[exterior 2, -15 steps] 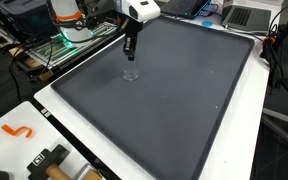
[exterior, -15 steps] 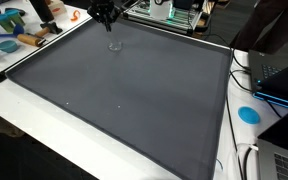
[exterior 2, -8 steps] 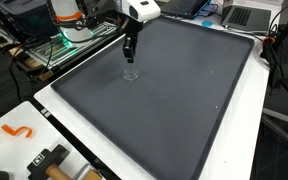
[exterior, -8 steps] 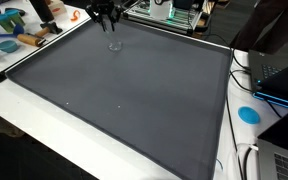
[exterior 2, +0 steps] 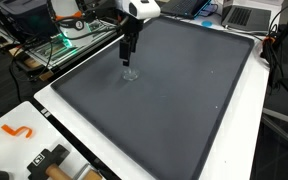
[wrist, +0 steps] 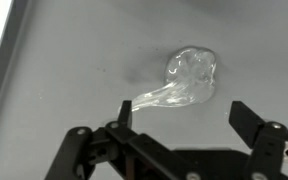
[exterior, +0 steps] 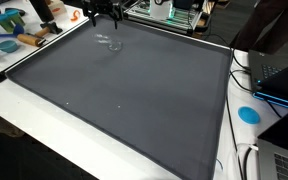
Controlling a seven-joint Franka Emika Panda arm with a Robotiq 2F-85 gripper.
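Status: the fingers (wrist: 240,118) now stand wide apart with nothing between them. A second ago they were closed directly over the clear plastic item (wrist: 189,75). In an exterior view the fingers (exterior 2: 127,56) hang just above the item (exterior 2: 130,73), slightly higher than before.

Location: the item lies on the dark grey mat (exterior: 134,100), near the mat's far corner and close to its edge. The mat covers most of the white table (exterior: 24,112). In the wrist view the item lies just ahead of the spread fingers. Its thin tail points toward one fingertip, but no contact can be confirmed. In both exterior views it occupies roughly the same spot as a second ago.

Assessment: the release appears complete. The item rests on the mat unsupported and is no longer under the arm's control.
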